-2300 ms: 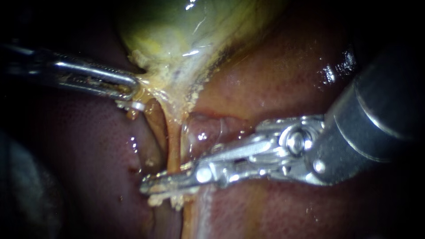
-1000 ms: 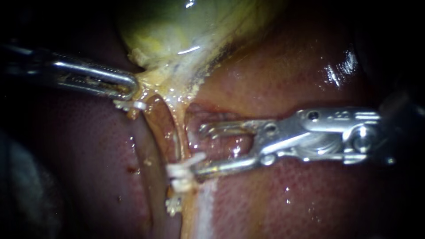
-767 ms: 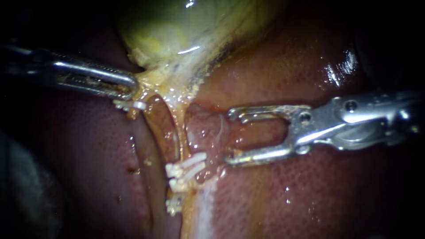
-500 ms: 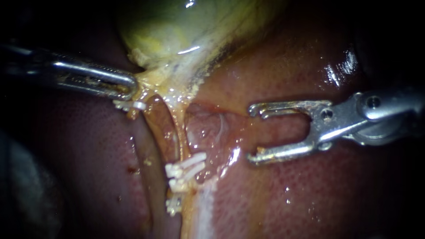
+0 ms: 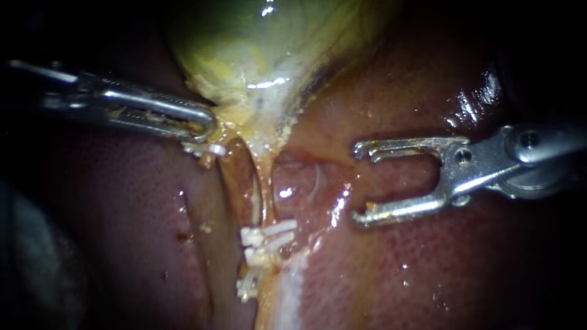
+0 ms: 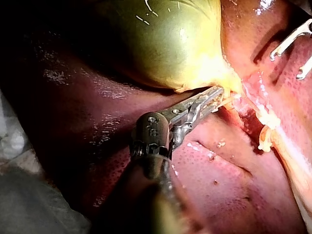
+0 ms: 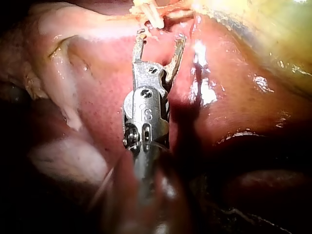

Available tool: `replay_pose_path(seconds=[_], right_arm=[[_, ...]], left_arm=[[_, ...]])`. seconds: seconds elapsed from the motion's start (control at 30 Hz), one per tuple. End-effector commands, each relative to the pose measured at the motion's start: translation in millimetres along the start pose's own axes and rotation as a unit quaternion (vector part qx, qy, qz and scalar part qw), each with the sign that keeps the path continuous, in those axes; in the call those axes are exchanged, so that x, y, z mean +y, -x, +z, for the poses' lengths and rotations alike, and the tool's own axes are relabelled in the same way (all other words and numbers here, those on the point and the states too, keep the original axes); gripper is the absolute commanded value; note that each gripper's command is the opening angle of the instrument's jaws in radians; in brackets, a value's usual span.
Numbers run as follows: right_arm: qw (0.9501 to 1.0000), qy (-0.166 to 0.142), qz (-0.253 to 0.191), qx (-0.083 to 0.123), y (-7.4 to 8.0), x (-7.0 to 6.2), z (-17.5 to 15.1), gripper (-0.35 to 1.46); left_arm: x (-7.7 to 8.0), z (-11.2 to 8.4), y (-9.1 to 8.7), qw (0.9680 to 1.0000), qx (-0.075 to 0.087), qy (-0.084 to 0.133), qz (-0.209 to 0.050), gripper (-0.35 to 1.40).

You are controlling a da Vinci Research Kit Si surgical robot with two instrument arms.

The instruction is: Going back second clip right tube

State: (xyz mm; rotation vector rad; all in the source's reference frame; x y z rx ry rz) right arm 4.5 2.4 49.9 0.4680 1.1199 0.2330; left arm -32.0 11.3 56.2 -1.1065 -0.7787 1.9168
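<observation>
The green-yellow gallbladder (image 5: pixel 244 43) narrows into a thin pale tube (image 5: pixel 262 189) running down over the liver (image 5: pixel 428 269). Two white clips (image 5: pixel 269 235) sit side by side across this tube, and another white clip (image 5: pixel 247 286) lies just below. My left instrument (image 5: pixel 205 127) is shut on the yellow tissue at the gallbladder's neck (image 6: pixel 229 85); its jaws (image 6: pixel 212 97) pull that tissue sideways. My right instrument (image 5: pixel 359 183) stands open and empty, well apart from the clips. In the right wrist view its jaws (image 7: pixel 158 41) point at a clip (image 7: pixel 153 17) just ahead.
A small white clip (image 5: pixel 208 148) sits on a brownish strand (image 5: pixel 235 183) just under the left instrument's tip. Wet red liver surrounds the tubes on both sides. In the left wrist view the right instrument's open jaws (image 6: pixel 297 48) show beyond the gallbladder (image 6: pixel 165 44).
My right instrument opened, left a second white clip beside the first on the tube, and drew back to the right. The left instrument has dragged the gallbladder neck slightly right.
</observation>
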Motion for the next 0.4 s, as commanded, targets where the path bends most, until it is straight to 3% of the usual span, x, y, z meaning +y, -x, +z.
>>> replay_pose_path(seconds=[0.03,0.2,0.4], right_arm=[[1.0000,0.000,0.000,0.000,0.0,0.0,0.0,0.50],[1.0000,0.000,0.000,0.000,0.0,0.0,0.0,0.50],[1.0000,-0.006,0.001,-0.001,-0.1,0.1,0.4,0.50]], left_arm=[[-0.1,0.4,0.1,1.0000,-0.002,0.001,0.001,-0.35],[-0.2,1.2,0.4,1.0000,-0.003,0.002,0.002,-0.35],[-0.2,0.8,0.5,1.0000,-0.003,0.003,0.002,-0.35]])
